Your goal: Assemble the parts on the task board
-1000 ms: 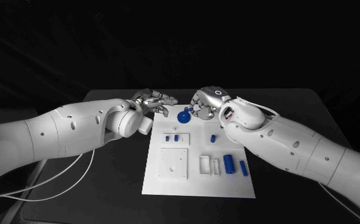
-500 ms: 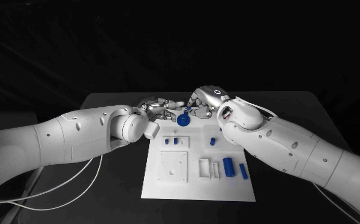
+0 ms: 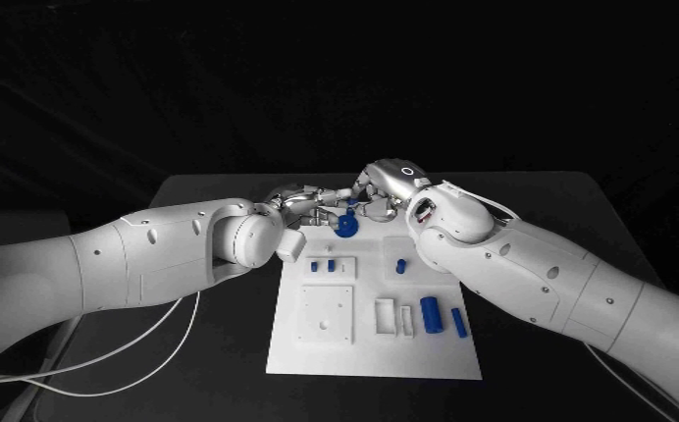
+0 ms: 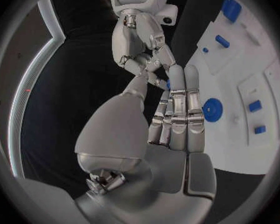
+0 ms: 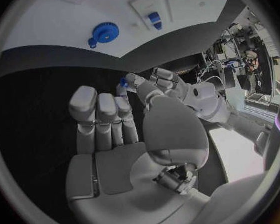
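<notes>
Above the far edge of the task board (image 3: 371, 339), the left hand (image 3: 300, 198) and right hand (image 3: 377, 192) meet fingertip to fingertip over a small blue part (image 3: 351, 203), apparently pinched between them; which hand bears it, I cannot tell. The blue gear (image 3: 344, 224) lies on the board just below both hands. The left wrist view shows the gear (image 4: 211, 108) beside straight, pressed-together fingers (image 4: 185, 112).

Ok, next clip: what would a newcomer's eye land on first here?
Probably the two silver robot hands meeting fingertip to fingertip above the far edge of the white task board: the left robot hand and right robot hand seem to pinch a small blue part between them. Just below sits a blue gear on the board, with more blue pieces nearer the robot.
</notes>
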Tool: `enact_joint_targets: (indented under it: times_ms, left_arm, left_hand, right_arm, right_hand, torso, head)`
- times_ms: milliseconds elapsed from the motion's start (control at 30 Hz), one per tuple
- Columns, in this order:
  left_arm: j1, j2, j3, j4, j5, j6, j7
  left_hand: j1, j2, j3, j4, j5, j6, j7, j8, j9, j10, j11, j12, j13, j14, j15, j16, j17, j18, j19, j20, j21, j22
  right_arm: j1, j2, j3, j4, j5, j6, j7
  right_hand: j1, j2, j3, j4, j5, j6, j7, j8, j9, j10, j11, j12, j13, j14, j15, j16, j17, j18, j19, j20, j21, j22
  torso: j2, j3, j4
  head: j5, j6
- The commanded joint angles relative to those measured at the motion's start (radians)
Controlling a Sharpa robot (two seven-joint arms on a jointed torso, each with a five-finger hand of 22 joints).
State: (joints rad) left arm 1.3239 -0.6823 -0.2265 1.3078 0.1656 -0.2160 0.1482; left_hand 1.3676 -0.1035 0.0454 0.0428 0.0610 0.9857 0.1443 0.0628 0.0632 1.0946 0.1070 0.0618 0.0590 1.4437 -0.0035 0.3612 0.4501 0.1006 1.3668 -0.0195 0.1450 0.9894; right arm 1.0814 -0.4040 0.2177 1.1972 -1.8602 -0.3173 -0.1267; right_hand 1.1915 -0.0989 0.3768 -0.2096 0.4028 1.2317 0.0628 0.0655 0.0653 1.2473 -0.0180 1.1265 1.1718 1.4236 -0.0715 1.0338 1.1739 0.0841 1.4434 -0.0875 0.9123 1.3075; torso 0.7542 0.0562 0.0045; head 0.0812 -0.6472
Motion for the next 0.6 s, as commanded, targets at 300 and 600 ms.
enact_joint_targets:
  times_ms: [300,600]
  left_arm:
    - [0.0,0.0,0.001,-0.006,0.008,-0.018,0.006]
    - [0.0,-0.001,0.001,-0.008,0.0,-0.019,0.004]
  left_hand:
    - [0.007,0.015,-0.004,-0.026,0.0,0.003,0.004,0.002,0.001,0.001,0.0,-0.002,0.0,-0.008,0.01,-0.009,0.0,0.023,-0.014,0.009,0.012,-0.016]
    - [0.005,0.018,-0.006,-0.029,0.0,0.004,0.004,0.003,0.001,0.004,0.0,-0.002,0.0,-0.009,0.01,-0.009,0.0,0.023,-0.016,0.009,0.016,-0.021]
  right_arm:
    - [-0.005,0.001,0.011,0.006,-0.002,-0.002,-0.004]
    - [-0.006,-0.001,0.013,0.007,-0.002,0.0,-0.005]
  right_hand:
    - [0.005,-0.006,0.002,0.005,-0.003,-0.003,0.001,-0.003,-0.001,0.0,-0.005,-0.004,0.0,0.002,-0.008,-0.007,0.002,-0.008,0.003,-0.008,0.007,0.108]
    - [0.005,-0.007,0.002,0.006,-0.004,-0.003,0.001,-0.003,-0.001,0.0,-0.005,-0.005,0.0,0.002,-0.008,-0.007,0.003,-0.008,0.003,-0.009,0.007,0.109]
  torso:
    - [0.0,0.0001,0.0007]
    - [0.0,0.0,0.0001]
  head:
    - [0.0,0.0]
    - [-0.001,-0.001]
